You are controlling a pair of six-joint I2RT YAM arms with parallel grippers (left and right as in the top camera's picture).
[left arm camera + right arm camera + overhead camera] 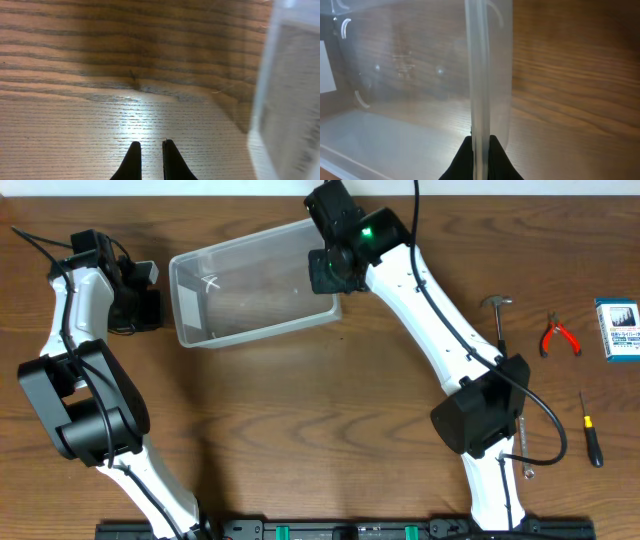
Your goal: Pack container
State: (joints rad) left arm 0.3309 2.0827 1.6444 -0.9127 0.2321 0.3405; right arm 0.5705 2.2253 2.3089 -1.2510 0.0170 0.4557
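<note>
Your right gripper [480,144] was clamped on the thin end wall of the container [250,290], one finger inside and one outside, just below the rim. The tub sat empty and skewed near the back edge of the tabletop [300,430], left of centre. This looked like a repositioning step, so the sound way was to slide the tub flat instead of lifting it. A pinch on one flexible wall would likely let it twist or spring loose, and a slow, low pull was safer. Your left gripper [150,150] was closed on nothing, hovering over bare wood just beside the tub's left end, where it could have steadied that end. The hammer [497,315], pliers [557,337], screwdriver [591,432] and small blue-and-white box [618,330] lay well apart, toward the right edge. The surface was smooth wood-grain with a bright glare patch. Little of the room beyond the tabletop showed.
</note>
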